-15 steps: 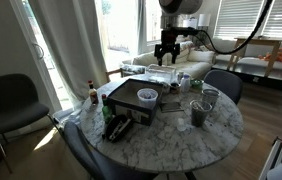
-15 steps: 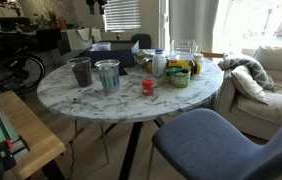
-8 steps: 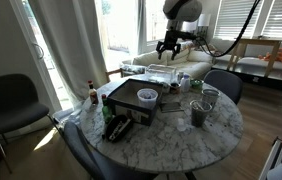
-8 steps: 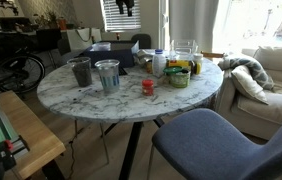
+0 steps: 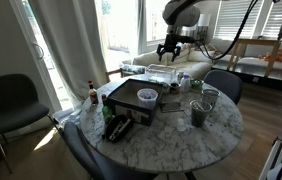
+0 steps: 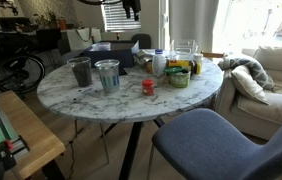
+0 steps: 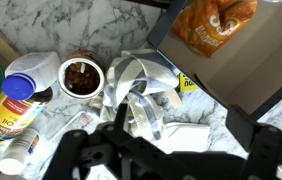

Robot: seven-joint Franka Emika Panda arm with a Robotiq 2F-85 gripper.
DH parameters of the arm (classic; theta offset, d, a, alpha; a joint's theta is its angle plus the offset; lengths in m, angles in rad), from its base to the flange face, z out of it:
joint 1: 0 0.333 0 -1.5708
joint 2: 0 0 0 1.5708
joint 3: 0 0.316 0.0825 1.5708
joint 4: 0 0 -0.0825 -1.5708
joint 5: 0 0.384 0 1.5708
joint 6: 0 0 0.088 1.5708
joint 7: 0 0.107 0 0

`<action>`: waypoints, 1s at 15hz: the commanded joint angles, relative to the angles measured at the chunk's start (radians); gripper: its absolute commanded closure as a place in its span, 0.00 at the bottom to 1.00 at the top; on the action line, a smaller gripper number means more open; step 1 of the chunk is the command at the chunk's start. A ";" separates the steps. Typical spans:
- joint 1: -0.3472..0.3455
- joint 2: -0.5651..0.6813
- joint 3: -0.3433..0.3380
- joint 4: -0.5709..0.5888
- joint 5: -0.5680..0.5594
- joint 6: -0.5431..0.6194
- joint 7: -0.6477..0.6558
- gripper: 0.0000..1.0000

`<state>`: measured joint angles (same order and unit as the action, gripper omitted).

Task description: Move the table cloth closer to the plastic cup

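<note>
"Is the tabletop (image 6: 71,98) stone?"

"It looks like marble. It is white with grey veins, polished and glossy under the window light."

"And the two cups (image 6: 107,75)?"

"Smooth, greyish, see-through plastic. The chair (image 6: 206,140) is matt blue woven cloth, and the bench (image 6: 26,135) is pale, smooth wood."

"What about from the wrist view?"

"An orange bag (image 7: 216,22) of glossy plastic lies on a dark, matt tray (image 7: 241,85). The crumpled cloth (image 7: 141,90) is matt white with grey stripes. The bowl (image 7: 81,77) has a smooth white rim. The white bottle has a blue plastic lid, and the one beside it has a yellow label."
</note>
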<state>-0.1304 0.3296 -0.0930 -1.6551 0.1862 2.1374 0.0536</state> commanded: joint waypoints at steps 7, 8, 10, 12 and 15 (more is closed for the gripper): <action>0.044 0.165 -0.014 0.103 -0.035 -0.008 0.253 0.00; 0.052 0.196 -0.020 0.120 -0.040 -0.004 0.301 0.00; 0.062 0.255 -0.032 0.161 -0.039 0.015 0.390 0.00; 0.070 0.310 -0.049 0.202 -0.040 0.046 0.470 0.00; 0.077 0.380 -0.073 0.267 -0.040 0.063 0.557 0.00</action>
<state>-0.0712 0.6247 -0.1322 -1.4796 0.1623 2.1890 0.5168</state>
